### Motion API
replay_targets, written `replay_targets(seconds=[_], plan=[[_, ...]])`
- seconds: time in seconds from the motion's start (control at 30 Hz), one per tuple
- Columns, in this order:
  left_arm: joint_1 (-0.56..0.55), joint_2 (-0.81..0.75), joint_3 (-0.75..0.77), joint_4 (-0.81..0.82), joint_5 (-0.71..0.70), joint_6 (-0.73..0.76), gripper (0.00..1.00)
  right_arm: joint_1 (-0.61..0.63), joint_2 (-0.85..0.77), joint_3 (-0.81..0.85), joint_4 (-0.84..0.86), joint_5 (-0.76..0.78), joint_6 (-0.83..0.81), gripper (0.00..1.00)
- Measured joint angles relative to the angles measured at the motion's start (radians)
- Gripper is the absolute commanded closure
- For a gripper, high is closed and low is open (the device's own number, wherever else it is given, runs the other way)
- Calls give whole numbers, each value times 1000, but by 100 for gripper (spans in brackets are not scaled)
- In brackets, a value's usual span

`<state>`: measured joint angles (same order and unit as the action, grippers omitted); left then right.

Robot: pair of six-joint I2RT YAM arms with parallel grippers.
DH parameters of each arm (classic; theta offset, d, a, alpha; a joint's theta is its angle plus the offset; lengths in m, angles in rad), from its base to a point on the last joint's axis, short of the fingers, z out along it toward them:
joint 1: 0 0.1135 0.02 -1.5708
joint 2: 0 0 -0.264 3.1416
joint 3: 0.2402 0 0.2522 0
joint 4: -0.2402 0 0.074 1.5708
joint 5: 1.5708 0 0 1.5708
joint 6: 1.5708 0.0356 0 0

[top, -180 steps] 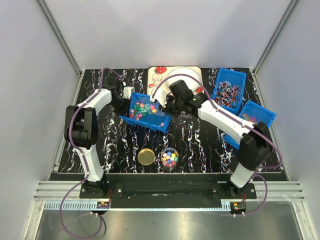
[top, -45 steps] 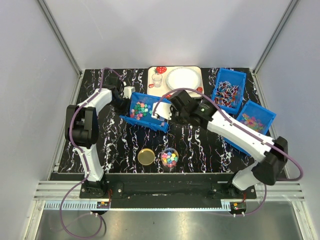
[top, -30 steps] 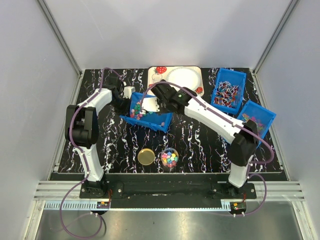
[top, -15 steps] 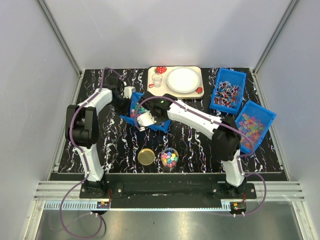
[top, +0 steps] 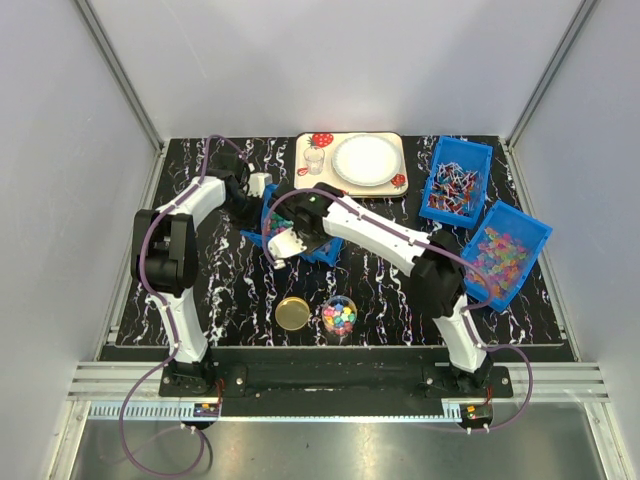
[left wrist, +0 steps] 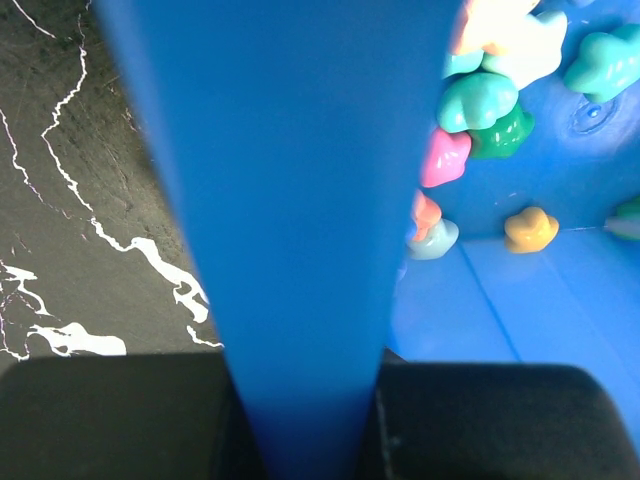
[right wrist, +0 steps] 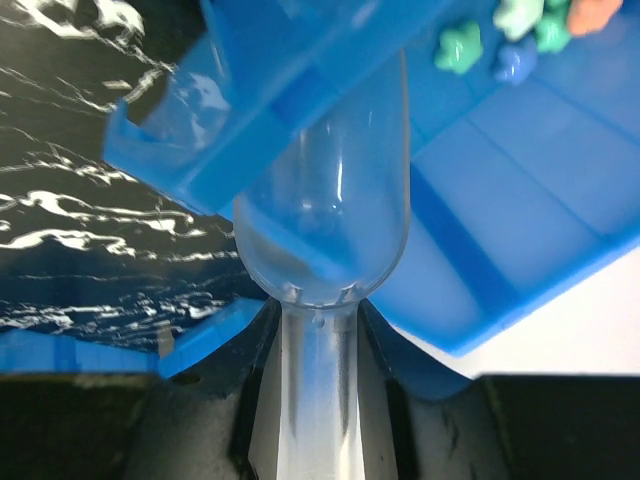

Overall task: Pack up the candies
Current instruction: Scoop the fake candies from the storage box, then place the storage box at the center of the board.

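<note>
Candies [left wrist: 480, 105] sit in the blue bin [left wrist: 300, 180]; your left hand [left wrist: 305, 425] clamps its wall to steady it, and your right hand [right wrist: 318, 400] clamps the scoop [right wrist: 330, 220].

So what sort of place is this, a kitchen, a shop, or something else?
Probably a robotics lab test cell: plain grey panel walls enclose it, two robot arms are bolted to a rail, and a black marbled table carries blue bins of sweets.

The black, white-veined worktop [top: 230, 290] carries a cream tray [top: 330, 188] at its far edge, a stick-sweet bin [top: 458, 183] and a pastel-sweet bin [top: 503, 255] at the right, and, near the front, a gold lid [top: 293, 313] just beside a small jar [top: 340, 300] holding candies [top: 340, 317].
</note>
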<state>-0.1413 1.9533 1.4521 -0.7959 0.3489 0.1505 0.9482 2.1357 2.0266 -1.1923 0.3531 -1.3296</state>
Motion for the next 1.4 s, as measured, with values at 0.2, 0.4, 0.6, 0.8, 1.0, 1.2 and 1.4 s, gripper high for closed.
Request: replay_targets(seconds=[0.2, 0.4, 0.6, 0.8, 1.0, 1.2, 1.4], plan=[[-1, 0, 0, 0, 1, 10, 100, 0, 40, 48, -35, -71, 20, 100], [-5, 0, 1, -2, -7, 29, 100, -3, 76, 70, -13, -79, 66, 100], [-5, 0, 1, -2, -6, 29, 100, -3, 121, 110, 32, -90, 134, 100], [-5, 0, 1, -2, -3, 27, 100, -4, 150, 130, 82, -119, 201, 100], [-5, 0, 1, -2, -3, 25, 100, -6, 158, 131, 126, -140, 257, 100], [-5, 0, 1, -2, -3, 25, 100, -17, 159, 131, 138, -172, 303, 100], [-5, 0, 1, -2, -2, 24, 100, -35, 175, 129, 195, -227, 361, 100]])
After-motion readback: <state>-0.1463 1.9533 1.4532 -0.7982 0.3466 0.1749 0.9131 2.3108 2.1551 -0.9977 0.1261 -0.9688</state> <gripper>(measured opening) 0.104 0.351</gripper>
